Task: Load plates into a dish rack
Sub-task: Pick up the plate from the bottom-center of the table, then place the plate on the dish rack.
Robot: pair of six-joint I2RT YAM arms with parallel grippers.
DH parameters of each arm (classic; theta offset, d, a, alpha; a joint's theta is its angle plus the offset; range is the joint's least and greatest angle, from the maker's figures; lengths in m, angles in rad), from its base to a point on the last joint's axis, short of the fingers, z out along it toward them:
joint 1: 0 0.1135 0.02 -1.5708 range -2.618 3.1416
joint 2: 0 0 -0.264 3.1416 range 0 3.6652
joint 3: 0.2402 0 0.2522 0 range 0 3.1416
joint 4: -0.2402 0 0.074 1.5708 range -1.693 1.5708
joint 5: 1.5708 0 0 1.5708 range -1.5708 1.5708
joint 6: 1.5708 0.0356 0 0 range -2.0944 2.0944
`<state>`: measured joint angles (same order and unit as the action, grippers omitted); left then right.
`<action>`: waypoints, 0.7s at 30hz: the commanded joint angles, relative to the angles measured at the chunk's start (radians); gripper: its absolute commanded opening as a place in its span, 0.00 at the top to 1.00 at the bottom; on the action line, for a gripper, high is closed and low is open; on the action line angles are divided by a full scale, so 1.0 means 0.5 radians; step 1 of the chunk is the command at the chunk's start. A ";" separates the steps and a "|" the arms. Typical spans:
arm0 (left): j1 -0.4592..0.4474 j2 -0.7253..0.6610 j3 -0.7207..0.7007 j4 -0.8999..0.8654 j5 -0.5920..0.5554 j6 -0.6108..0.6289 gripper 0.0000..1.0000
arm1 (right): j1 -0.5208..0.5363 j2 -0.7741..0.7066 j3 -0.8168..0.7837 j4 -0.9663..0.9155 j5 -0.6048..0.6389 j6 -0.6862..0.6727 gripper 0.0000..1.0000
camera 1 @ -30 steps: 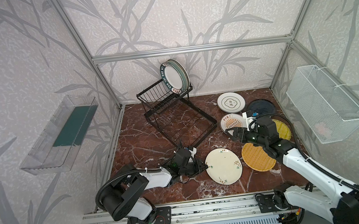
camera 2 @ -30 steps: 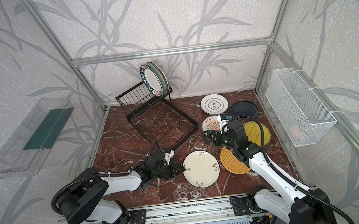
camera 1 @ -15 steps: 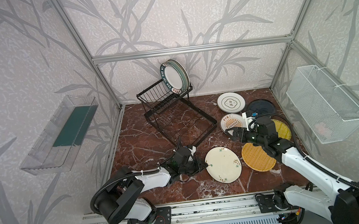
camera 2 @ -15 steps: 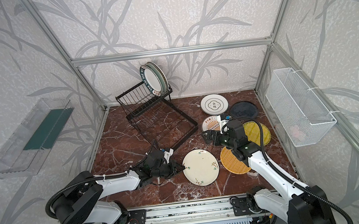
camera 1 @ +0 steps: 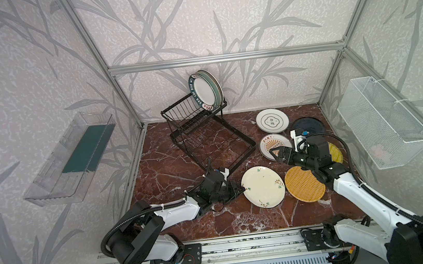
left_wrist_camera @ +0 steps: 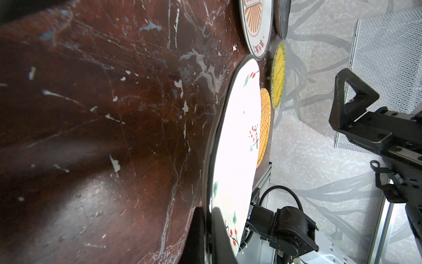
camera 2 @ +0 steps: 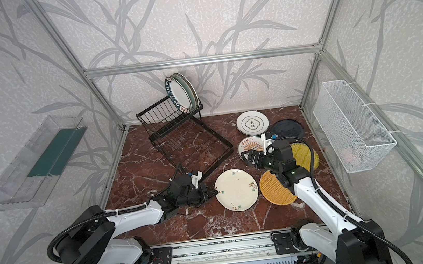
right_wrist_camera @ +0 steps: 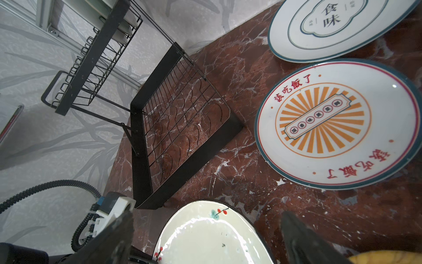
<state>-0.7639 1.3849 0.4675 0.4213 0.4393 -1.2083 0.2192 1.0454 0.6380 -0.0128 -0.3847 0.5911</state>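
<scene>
- left gripper: clamped tight on the left rim of the cream floral plate. The left wrist view shows a finger on each face of the rim.
- cream floral plate: near-centre on the marble table, just right of the dish rack's near corner. I can't tell if the gripped edge is off the table.
- right gripper: jaws spread wide, holding nothing. It hovers over the near edge of the sunburst plate.
- dish rack: far, left of centre. Two racked plates stand upright at the right end of its upper tier.
- Flat on the right side:
  - teal-rimmed white plate, far
  - dark blue plate, to its right
  - orange woven disc, just right of the cream floral plate
  - yellow woven disc, partly behind the right arm
</scene>
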 commanded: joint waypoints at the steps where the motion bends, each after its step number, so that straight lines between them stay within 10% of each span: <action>1: 0.006 -0.151 0.138 0.304 -0.036 -0.078 1.00 | -0.090 -0.070 0.060 -0.005 -0.069 0.080 0.01; 21: 0.070 -0.251 0.404 0.316 -0.135 -0.057 1.00 | -0.328 -0.090 -0.144 0.165 -0.583 0.392 0.04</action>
<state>-0.7437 1.3231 0.6018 0.4454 0.3618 -1.2312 0.0586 1.0080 0.5797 0.0414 -0.6121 0.7815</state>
